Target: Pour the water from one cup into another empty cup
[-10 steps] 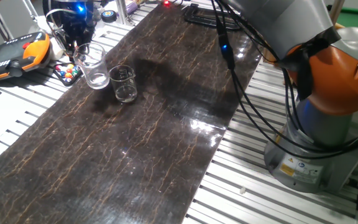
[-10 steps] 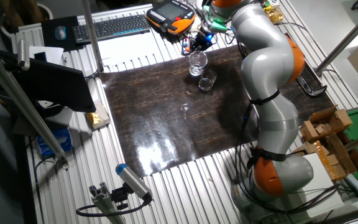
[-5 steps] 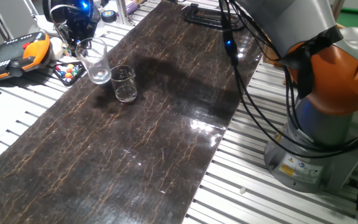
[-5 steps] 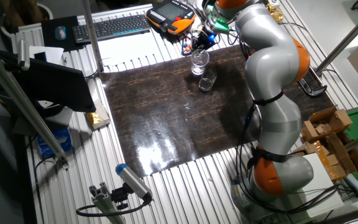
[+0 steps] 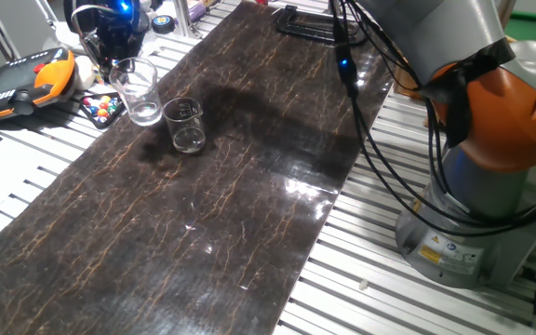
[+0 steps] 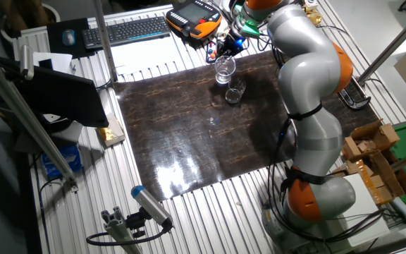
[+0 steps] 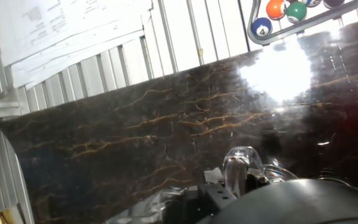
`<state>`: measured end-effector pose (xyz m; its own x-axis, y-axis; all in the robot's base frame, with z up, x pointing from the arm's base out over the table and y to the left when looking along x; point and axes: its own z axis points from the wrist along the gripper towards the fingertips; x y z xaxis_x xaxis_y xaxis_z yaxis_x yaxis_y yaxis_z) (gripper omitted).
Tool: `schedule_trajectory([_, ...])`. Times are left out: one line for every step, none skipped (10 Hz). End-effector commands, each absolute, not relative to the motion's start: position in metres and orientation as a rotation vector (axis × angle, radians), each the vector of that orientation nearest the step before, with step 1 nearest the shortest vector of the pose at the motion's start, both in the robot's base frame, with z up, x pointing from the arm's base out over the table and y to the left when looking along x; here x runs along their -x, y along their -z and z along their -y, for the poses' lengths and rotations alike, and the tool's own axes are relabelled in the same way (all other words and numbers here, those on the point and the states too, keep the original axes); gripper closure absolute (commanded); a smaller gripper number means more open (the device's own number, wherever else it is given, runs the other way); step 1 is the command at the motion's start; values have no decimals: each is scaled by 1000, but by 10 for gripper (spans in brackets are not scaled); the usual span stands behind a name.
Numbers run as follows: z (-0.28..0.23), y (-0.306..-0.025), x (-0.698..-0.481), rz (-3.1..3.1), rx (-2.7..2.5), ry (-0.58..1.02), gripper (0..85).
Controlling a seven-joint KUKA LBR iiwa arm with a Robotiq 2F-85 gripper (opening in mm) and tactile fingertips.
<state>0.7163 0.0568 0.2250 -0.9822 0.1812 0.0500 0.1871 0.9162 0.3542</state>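
Gripper (image 5: 117, 58) clamped on taller tumbler (image 5: 139, 91), held tilted just off the dark mat (image 5: 249, 186). Shorter cup (image 5: 185, 125) upright, just beside the fingers' load.

Nothing legible except the 4 on a billiard ball. Printed sheets (image 7: 73, 31) beside the table too blurred to read; label on the robot base (image 5: 449, 253) and marks on the shorter cup (image 5: 186, 125) too small.

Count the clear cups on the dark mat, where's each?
2. The taller tumbler is at the middle of one long edge of the mat in the gripper, apparently lifted. The shorter cup stands just beside it, toward the mat's middle. No others are visible.
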Motion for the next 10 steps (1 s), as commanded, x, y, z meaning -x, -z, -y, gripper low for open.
schedule_trajectory([-56,-226,-716,3059,298,563,843])
schedule_trajectory([-53,-227,-716,3062,300,551,843])
schedule_trajectory([-49,-228,-715,3062,300,541,843])
schedule_trajectory([-46,-229,-714,3063,302,537,843])
schedule_trajectory([-46,-230,-712,3065,307,525,843])
schedule_trajectory([-46,-231,-711,3061,318,516,843])
schedule_trajectory([-47,-231,-711,3058,326,511,843])
schedule_trajectory([-47,-231,-711,3057,334,493,843])
schedule_trajectory([-47,-231,-711,3061,351,485,843])
schedule_trajectory([-47,-231,-711,3067,370,481,843])
